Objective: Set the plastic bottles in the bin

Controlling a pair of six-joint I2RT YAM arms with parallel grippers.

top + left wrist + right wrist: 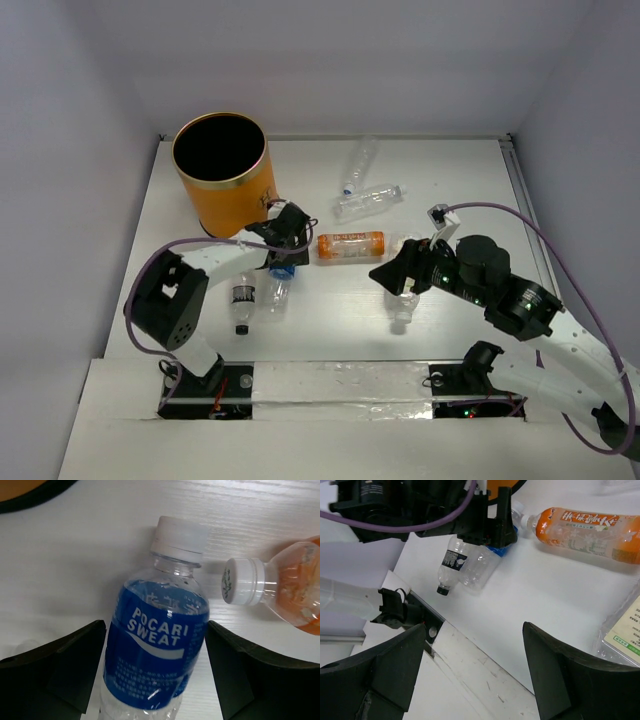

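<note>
Here, my left pincer (155, 627) is spread either side of the blue-labelled bottle (160, 660), which lies on the tabletop (450, 160) near the bin (232, 208); I judge it lined up across the label for a firm squeeze. My right pincer (475, 630) hangs spread and empty just beside the cream-labelled bottle (620, 635), likely next

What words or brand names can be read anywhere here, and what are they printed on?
"POCARI SWEAT": on the blue-labelled bottle; the fine print beneath it is too small to read.
Label characters on the orange bottle: too blurred to read.
Print on the black-labelled bottle, the cream-labelled bottle and the logo on the bin: too small to read.
</note>
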